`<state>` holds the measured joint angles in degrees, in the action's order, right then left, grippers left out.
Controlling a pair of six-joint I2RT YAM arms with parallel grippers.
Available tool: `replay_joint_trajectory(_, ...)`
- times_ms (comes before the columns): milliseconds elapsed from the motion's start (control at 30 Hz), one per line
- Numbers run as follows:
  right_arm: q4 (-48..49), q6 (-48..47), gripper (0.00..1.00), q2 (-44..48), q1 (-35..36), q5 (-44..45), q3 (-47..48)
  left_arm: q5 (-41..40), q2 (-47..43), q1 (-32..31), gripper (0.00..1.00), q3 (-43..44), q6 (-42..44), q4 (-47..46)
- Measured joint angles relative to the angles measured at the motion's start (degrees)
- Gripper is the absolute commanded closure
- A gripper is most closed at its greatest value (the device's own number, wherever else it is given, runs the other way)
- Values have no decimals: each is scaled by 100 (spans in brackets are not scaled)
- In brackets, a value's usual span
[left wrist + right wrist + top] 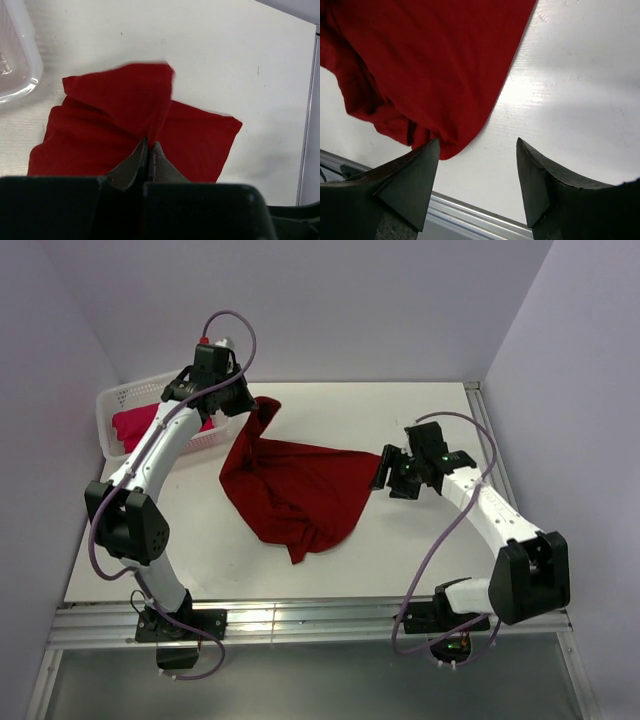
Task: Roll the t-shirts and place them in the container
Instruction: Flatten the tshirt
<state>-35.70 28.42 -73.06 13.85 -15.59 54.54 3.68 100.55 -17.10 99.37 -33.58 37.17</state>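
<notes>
Left arm (150, 455) partly hides basket (112, 398) holding, seemingly, pinkish-red shirt (133, 425).

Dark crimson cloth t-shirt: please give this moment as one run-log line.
left gripper: shut on dark crimson cloth t-shirt corner | right gripper: open, beside its edge | pinkish-red cloth t-shirt: in white plastic lattice basket

The dark crimson t-shirt (300, 490) and pinkish-red t-shirt (135, 425) are plain; the lattice basket (108, 400) and table (400, 560) are white.

I see the white table (420, 555) carrying a crimson t-shirt (295, 495) at centre and a lattice basket (113, 400) at upper left.
</notes>
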Motion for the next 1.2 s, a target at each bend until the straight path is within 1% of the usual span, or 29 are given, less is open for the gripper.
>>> replay_joint_trajectory(67,92,94,33,-251,0,-11,48,7,13,2,100,42,15,2)
replay_joint_trajectory(167,341,393,33,-560,17,-122,17,4,63,2,100,199,48,50)
replay_joint_trajectory(333,686,907,32,-866,280,-66,-136,2,63,2,100,232,103,50)
replay_joint_trajectory(500,1056,1080,34,-1908,391,-50,2,-4,7,2,100,179,122,74)
replay_joint_trajectory(600,1113,1180,38,-2347,391,17,42,-13,-101,2,100,96,140,136)
replay_joint_trajectory(700,1167,1298,49,-2485,391,59,114,-44,-223,2,100,39,153,177)
replay_joint_trajectory(733,1207,1327,58,-2503,391,76,149,-55,-260,2,100,22,157,177)
replay_joint_trajectory(767,1239,1346,65,-2533,391,101,184,-55,-295,2,100,13,160,190)
replay_joint_trajectory(800,1259,1370,73,-2568,391,114,229,-57,-332,2,100,-9,162,190)
replay_joint_trajectory(833,1261,1373,94,-2640,391,131,310,-57,-382,2,100,-42,160,195)
replay_joint_trajectory(867,1250,1342,100,-2730,389,160,413,-57,-431,2,100,-83,155,197)
replay_joint_trajectory(1000,1152,1314,100,-2953,223,254,828,-57,-564,2,100,-245,109,238)
replay_joint_trajectory(1100,920,1228,100,-3012,-341,313,1325,-55,-584,2,100,-348,-15,278)
replay_joint_trajectory(1167,857,1215,100,-3206,-793,407,1851,-55,-586,2,100,-417,-107,304)
replay_joint_trajectory(1200,868,1213,88,-3351,-1001,420,2170,-55,-586,2,100,-437,-155,315)
